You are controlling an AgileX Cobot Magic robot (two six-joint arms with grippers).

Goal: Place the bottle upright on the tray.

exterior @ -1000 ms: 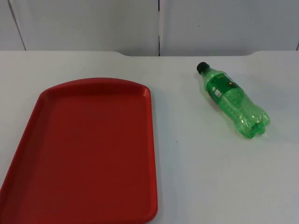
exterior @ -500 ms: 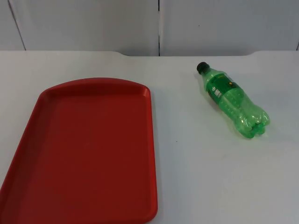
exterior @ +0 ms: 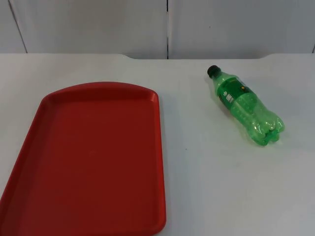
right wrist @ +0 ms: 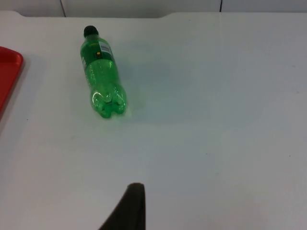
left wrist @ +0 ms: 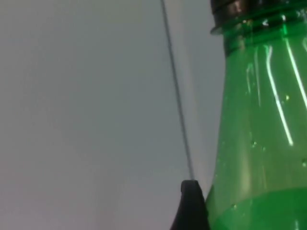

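Where white table (exterior: 206,187) meets grey wall (exterior: 98,24), bottle (exterior: 244,104) lies apart from tray (exterior: 161,147). Left wrist view shows another green bottle, held in left gripper (left wrist: 191,206). Right gripper (right wrist: 128,208) hangs well apart from it. Jaw states cannot be told.

Green bottle (right wrist: 102,77) flat on table (right wrist: 216,120)

— What sort of place is this?
— A lab or test bench, by the look of it. A plain white tabletop (exterior: 206,187) ends at twelve o'clock against a grey partition wall (exterior: 98,24) of flat panels with a thin seam.
— Anything homely?
— No. A red tray (exterior: 93,157) at eight o'clock and a green bottle (exterior: 244,105) at two o'clock, laid out like props.
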